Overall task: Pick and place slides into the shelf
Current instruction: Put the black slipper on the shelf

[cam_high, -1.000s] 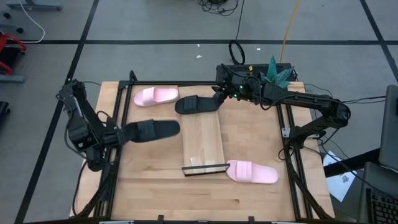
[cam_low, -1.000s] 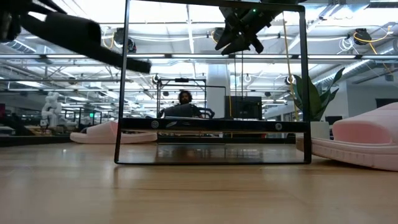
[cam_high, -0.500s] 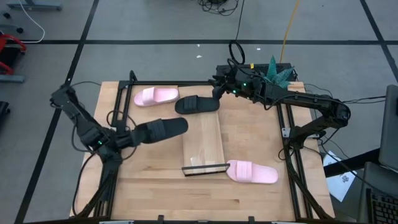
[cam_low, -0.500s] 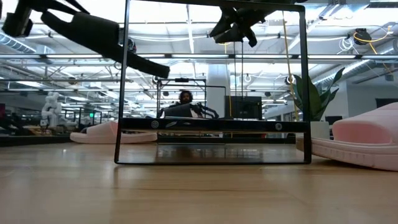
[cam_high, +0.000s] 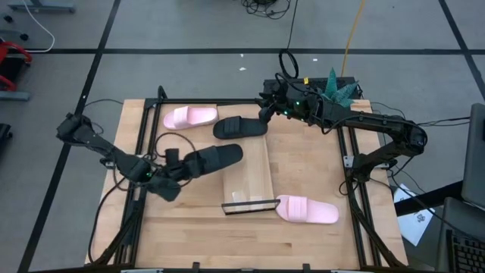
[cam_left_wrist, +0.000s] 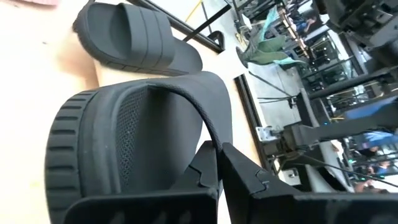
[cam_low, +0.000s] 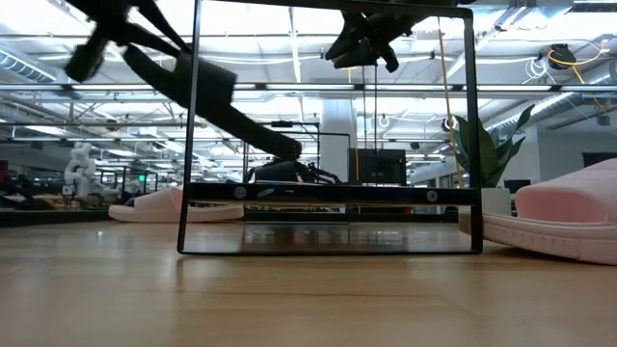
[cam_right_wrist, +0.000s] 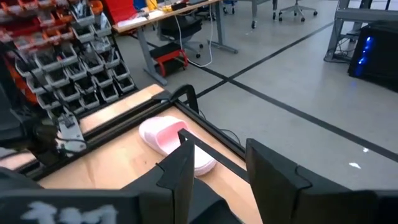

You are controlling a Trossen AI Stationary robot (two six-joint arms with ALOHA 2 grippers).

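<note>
My left gripper is shut on a black slide, which hangs clear of the table with its free end over the left edge of the shelf. The shelf is a light-wood plank with a dark lip at its near end. A second black slide lies flat on the far end of the shelf. A pink slide lies to its left and another pink slide lies at the near right. My right gripper hovers open above the lying black slide's right end. My left gripper pinches the black slide between its two fingers at the arched strap's edge, at the end nearest the wrist. The fingers come from the table's left, roughly along the slide. The slide is lifted clear and slopes down toward its free end.
A black metal frame runs round the tabletop, and its upright bars show in the low view. Cables lie along the left rail. Bare wood lies near the front edge. A person sits in the room beyond.
My left gripper has swung toward the table's right, toward the shelf, and a little down, carrying the black slide. The slide has turned and tipped so its free end now points lower and reaches over the shelf's left edge. The right arm has risen a little.
</note>
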